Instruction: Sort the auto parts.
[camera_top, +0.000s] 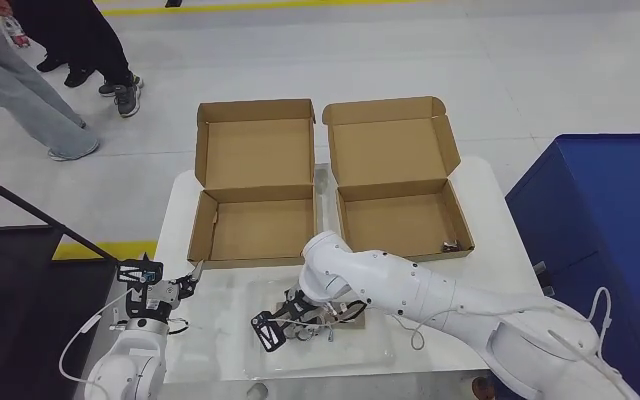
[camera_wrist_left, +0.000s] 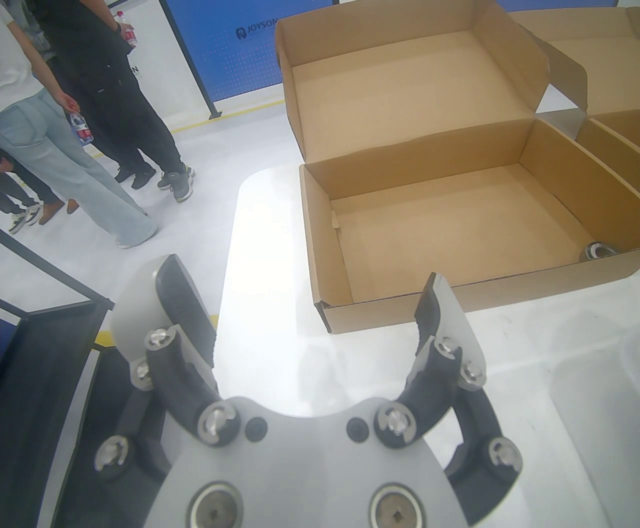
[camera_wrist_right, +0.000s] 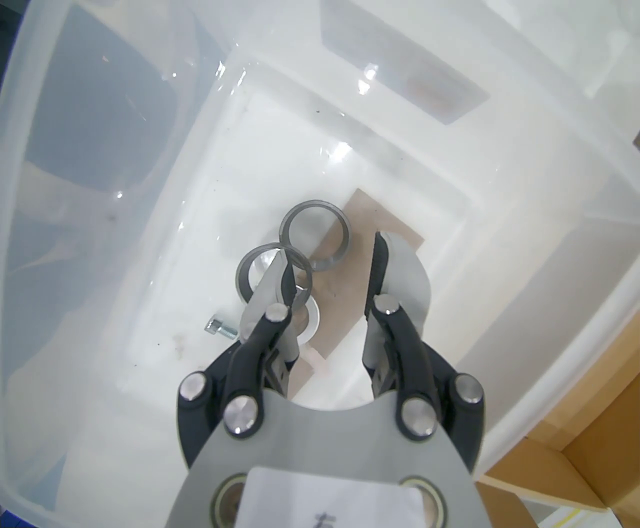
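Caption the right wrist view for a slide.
Open right gripper inside the clear bin, close to two grey rings and a small bolt.

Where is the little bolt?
In the right wrist view, the bolt lies on the bin floor, beside a grey ring, just outside the open right gripper.

Top view overhead, downward. Wrist views share its cardboard box (camera_wrist_left: 450, 215), ahead of left gripper (camera_wrist_left: 300, 270); clear bin (camera_wrist_right: 100, 250), close below right gripper (camera_wrist_right: 330, 245).

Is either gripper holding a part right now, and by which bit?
Nothing held: left gripper open near the cardboard box, right gripper open in the clear bin over the grey rings.
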